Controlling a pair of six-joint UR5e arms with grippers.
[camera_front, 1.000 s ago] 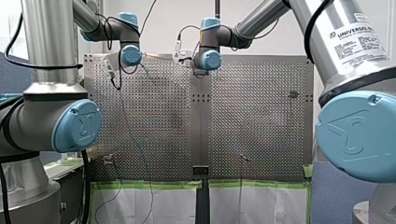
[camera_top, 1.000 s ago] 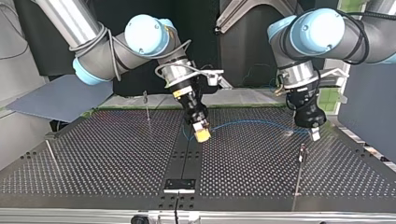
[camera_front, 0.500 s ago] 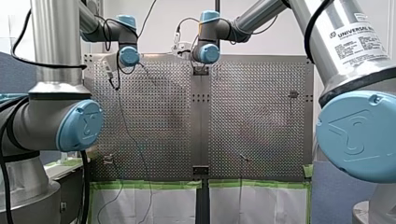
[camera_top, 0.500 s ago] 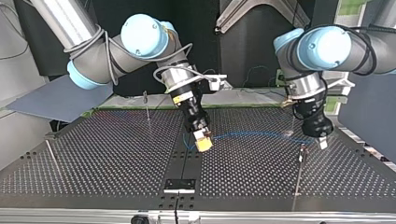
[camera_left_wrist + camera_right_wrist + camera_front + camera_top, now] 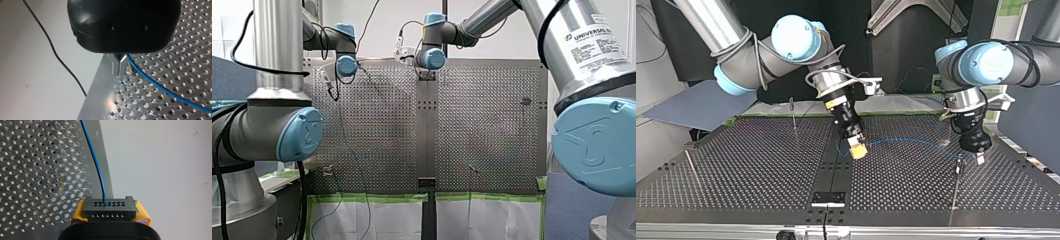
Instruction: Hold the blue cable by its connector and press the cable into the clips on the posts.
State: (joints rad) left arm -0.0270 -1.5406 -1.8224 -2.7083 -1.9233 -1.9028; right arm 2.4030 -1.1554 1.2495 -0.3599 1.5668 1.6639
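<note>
The jaws of the right arm [image 5: 791,42] are closed on the black connector [image 5: 109,208]. Its body is squeezed between the yellow pads [image 5: 78,212], and its row of holes faces away from the wrist. The blue cable [image 5: 96,167] leaves one of those holes and runs straight ahead of the jaws, along the edge of the perforated surface [image 5: 37,170].

Seen from across the surface, these jaws hang tilted over its middle seam. The cable curves out from them in a low arc toward the jaws of the left arm [image 5: 986,60]. Those jaws point straight down. The cable comes out from under their black body and trails off over the holes. Whether they pinch it or only ride beside it, I cannot tell.

Just beside them, on the side toward the right arm, stands a thin post [image 5: 956,187] with a clip [image 5: 959,161] at its tip. The cable's arc reaches it, but whether it sits in the clip is too small to make out.

Well apart from the right arm's jaws, on the side away from the left arm, a second post [image 5: 793,116] stands upright. A third post [image 5: 692,169] leans farther out the same way. A black cord [image 5: 57,55] runs past the surface's edge, beside the left arm's jaws.
</note>
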